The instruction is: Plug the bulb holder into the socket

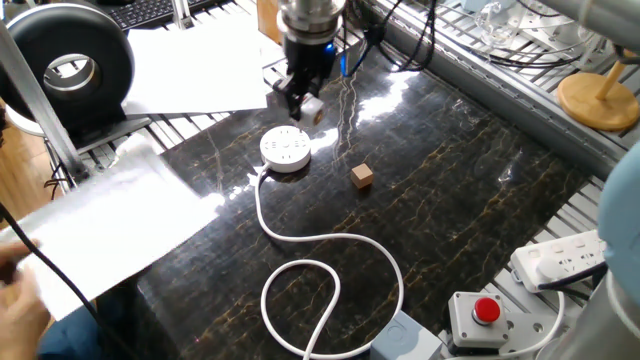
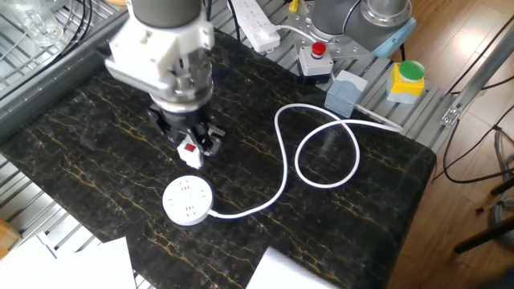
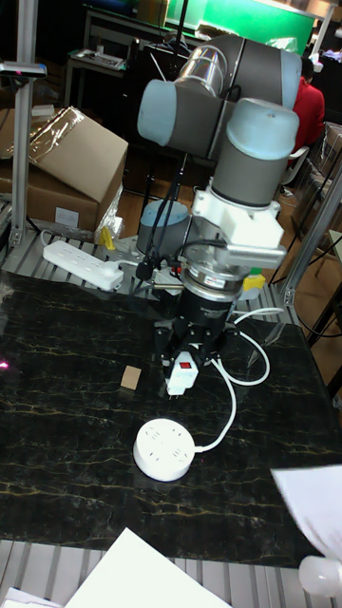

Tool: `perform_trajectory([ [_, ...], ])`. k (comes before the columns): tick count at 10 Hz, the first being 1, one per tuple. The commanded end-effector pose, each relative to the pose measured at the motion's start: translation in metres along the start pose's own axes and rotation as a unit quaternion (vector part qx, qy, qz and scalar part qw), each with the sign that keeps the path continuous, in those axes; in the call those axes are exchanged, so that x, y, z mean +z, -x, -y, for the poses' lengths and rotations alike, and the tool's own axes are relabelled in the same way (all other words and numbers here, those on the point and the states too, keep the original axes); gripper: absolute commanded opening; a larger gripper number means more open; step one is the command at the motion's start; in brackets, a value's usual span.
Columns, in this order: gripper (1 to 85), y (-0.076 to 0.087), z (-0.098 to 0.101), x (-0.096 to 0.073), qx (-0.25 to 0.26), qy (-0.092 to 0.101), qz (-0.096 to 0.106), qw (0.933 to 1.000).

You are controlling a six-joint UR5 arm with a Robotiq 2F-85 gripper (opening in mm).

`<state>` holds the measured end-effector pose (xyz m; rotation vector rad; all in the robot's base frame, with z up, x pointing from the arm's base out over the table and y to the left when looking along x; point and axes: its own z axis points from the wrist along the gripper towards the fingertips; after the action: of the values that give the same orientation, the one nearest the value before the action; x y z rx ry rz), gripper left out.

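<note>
The bulb holder (image 3: 181, 372), a small white block with a red switch, hangs in the air with my gripper (image 3: 186, 361) shut on it. It shows under the gripper (image 2: 191, 148) as the bulb holder (image 2: 192, 152) and, from the far side, the bulb holder (image 1: 308, 107) in the gripper (image 1: 298, 103). The round white socket (image 2: 188, 201) lies flat on the dark marble table, its cord looping away. The holder hovers just above and beside the socket (image 3: 162, 450), apart from it; the socket (image 1: 285, 148) sits in front of the gripper.
A small wooden cube (image 1: 362, 176) lies right of the socket. A grey box with red button (image 1: 484, 315) and a white power strip (image 1: 570, 254) sit at the table edge. White paper (image 1: 110, 225), blurred, covers the left table edge. The cord loop (image 2: 325, 152) lies mid-table.
</note>
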<state>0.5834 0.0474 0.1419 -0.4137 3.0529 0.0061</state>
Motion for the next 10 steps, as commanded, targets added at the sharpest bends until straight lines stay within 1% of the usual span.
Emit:
perform_trajectory([
  [1,1.3,0.008,-0.014,0.005,-0.015,0.012,0.003,0.9998],
  [2,1.3,0.014,-0.026,0.004,0.033,0.035,0.013,0.9988],
  [3,1.3,0.013,-0.02,0.004,0.059,0.024,0.011,0.9979],
  [4,1.3,0.012,-0.014,0.004,0.061,0.013,0.009,0.998],
  [5,1.3,0.015,-0.013,0.004,0.068,0.011,0.014,0.9975],
  [6,1.3,0.017,-0.015,0.004,0.086,0.016,0.019,0.996],
  [7,1.3,0.019,-0.014,0.004,0.094,0.014,0.022,0.9952],
  [9,1.3,0.026,-0.015,0.004,0.097,0.018,0.035,0.9946],
  [10,1.3,0.03,-0.013,0.003,0.1,0.015,0.043,0.9939],
])
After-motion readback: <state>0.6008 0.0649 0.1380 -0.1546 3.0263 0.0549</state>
